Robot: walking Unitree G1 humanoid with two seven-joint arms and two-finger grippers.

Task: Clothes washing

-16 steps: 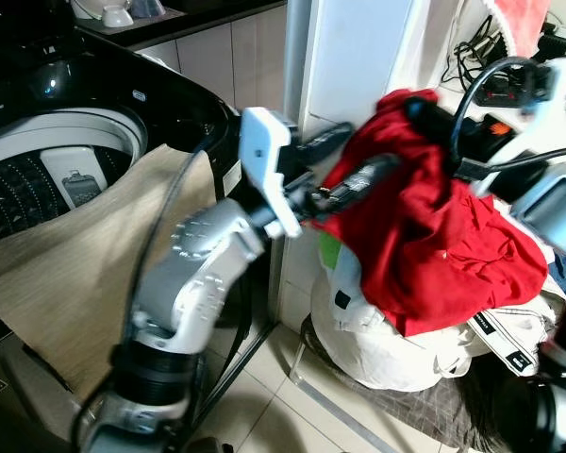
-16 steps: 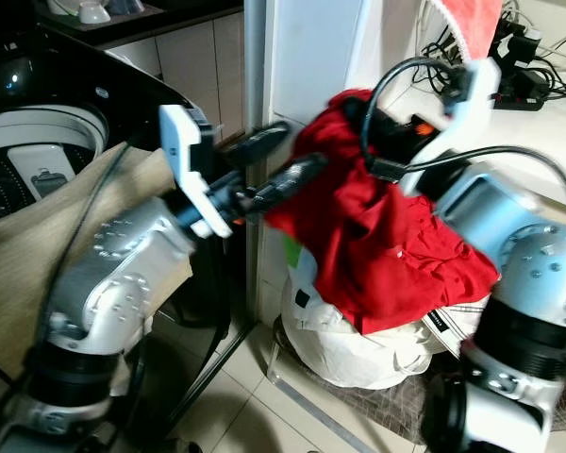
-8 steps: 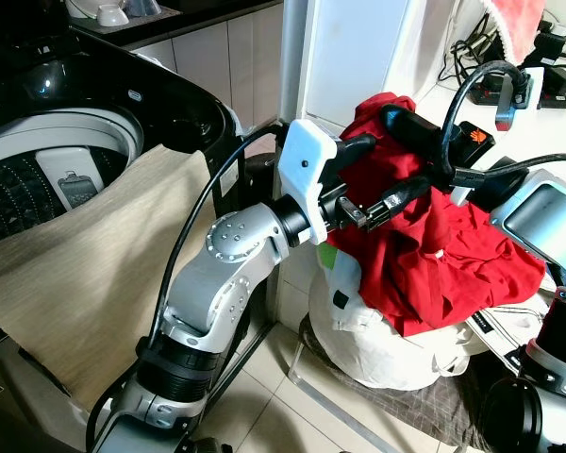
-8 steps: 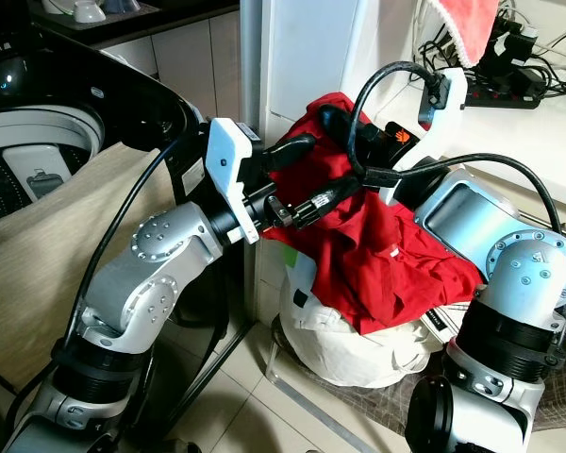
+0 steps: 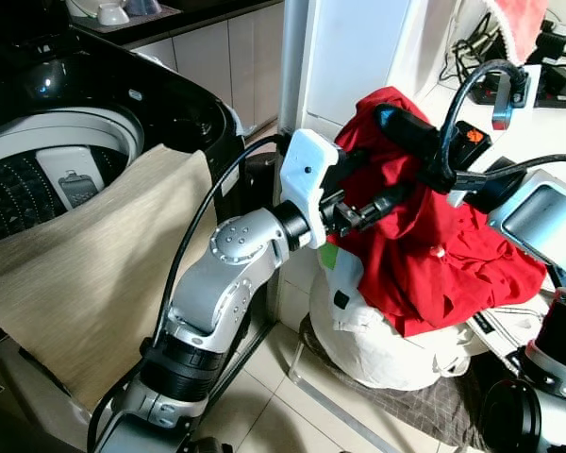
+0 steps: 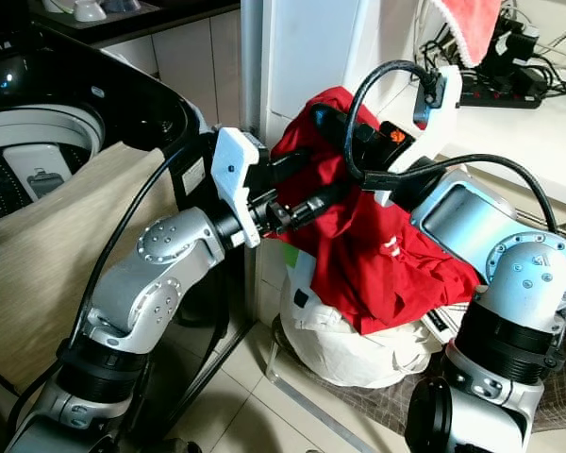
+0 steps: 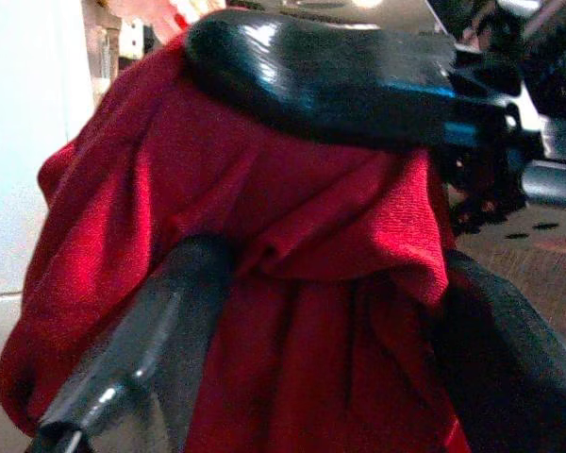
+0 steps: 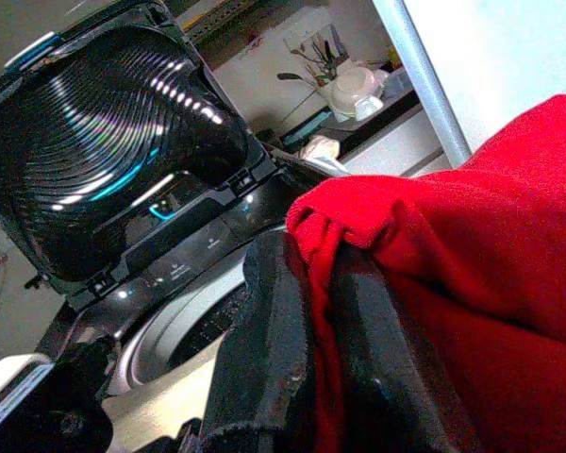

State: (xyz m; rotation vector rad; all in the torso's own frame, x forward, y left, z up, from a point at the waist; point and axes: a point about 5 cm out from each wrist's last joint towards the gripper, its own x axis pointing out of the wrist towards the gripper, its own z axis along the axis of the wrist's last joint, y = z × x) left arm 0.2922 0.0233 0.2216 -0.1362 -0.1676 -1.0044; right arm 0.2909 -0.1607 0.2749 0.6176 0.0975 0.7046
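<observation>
Beside the open washing machine (image 5: 66, 160), a white laundry bag (image 5: 377, 340) sits on a dark, metal-legged seat. Above it hangs a red garment (image 5: 424, 255). Right gripper (image 8: 311, 368) fingers pinch its top fold. Left gripper (image 5: 373, 184) fingers are spread around the cloth.

red garment (image 5: 424, 245): soft matt cloth | washing machine lid (image 8: 113, 179): glossy ribbed plastic

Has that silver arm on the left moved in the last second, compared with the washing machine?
Yes. The left gripper has swung away from the black washing machine and further into the red garment.
</observation>
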